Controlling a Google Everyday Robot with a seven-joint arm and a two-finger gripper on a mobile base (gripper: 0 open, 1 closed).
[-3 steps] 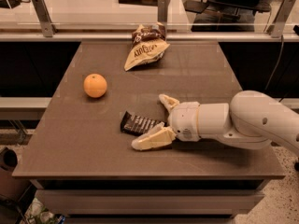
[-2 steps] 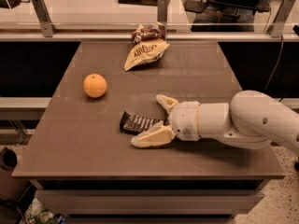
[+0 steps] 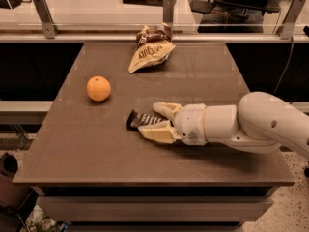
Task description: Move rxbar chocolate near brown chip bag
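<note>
The rxbar chocolate [image 3: 137, 120], a flat dark bar with pale lettering, lies on the brown table [image 3: 96, 149] near its middle. My gripper [image 3: 150, 120] reaches in from the right. Its two pale fingers [image 3: 164, 109] are closing on the bar's right end from the far and near sides, with the bar still on the table. The brown chip bag [image 3: 148, 52], tan with a dark top, lies at the back of the table, well beyond the bar.
An orange [image 3: 98, 88] sits on the table left of the bar. A rail with metal posts [image 3: 44, 16] runs along the back edge. My white arm [image 3: 260, 122] crosses the table's right side.
The fingers have drawn together around the bar's right end and slid slightly left. The bar has shifted a little toward the back. The orange and chip bag have not moved.
</note>
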